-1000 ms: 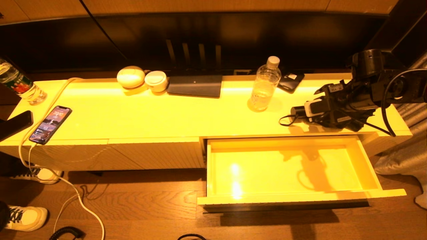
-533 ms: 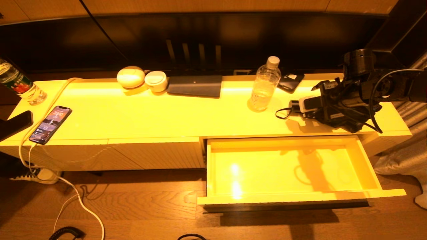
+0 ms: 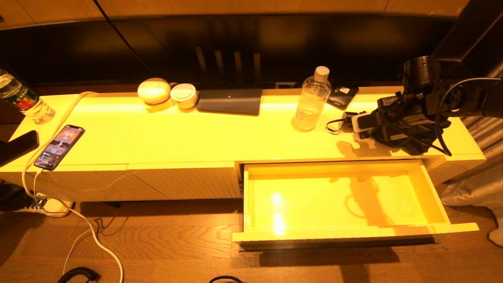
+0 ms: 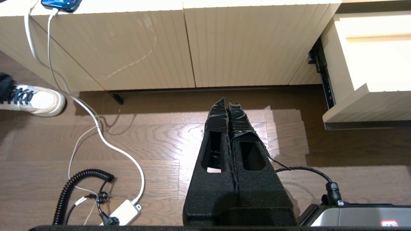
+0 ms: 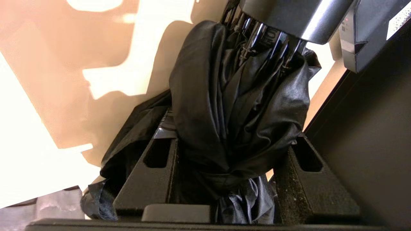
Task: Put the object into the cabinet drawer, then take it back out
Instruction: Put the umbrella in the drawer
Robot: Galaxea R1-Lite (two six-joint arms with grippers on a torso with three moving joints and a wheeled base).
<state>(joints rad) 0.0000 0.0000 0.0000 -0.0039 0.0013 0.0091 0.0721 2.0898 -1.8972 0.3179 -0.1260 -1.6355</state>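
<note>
My right gripper (image 3: 393,127) is closing on a folded black umbrella (image 3: 387,124) that lies on the cabinet top, right of the water bottle. Its dark handle end (image 3: 363,122) and wrist strap point left. In the right wrist view the black fabric of the umbrella (image 5: 205,96) bulges between the fingers of the right gripper (image 5: 231,138). The cabinet drawer (image 3: 353,232) stands pulled out below, its glossy inside bare. The left gripper (image 4: 228,102) is shut on nothing and hangs low over the wooden floor, left of the cabinet drawer (image 4: 369,109).
On the cabinet top stand a clear water bottle (image 3: 311,102), a dark phone (image 3: 342,96), a flat dark box (image 3: 230,101), two white round cases (image 3: 154,90) and a charging phone (image 3: 59,146). A second bottle (image 3: 23,100) stands far left. Cables (image 4: 96,128) lie on the floor.
The right arm has barely moved, and the umbrella is still on the cabinet top. The drawer has stayed open and the left gripper has not moved.
</note>
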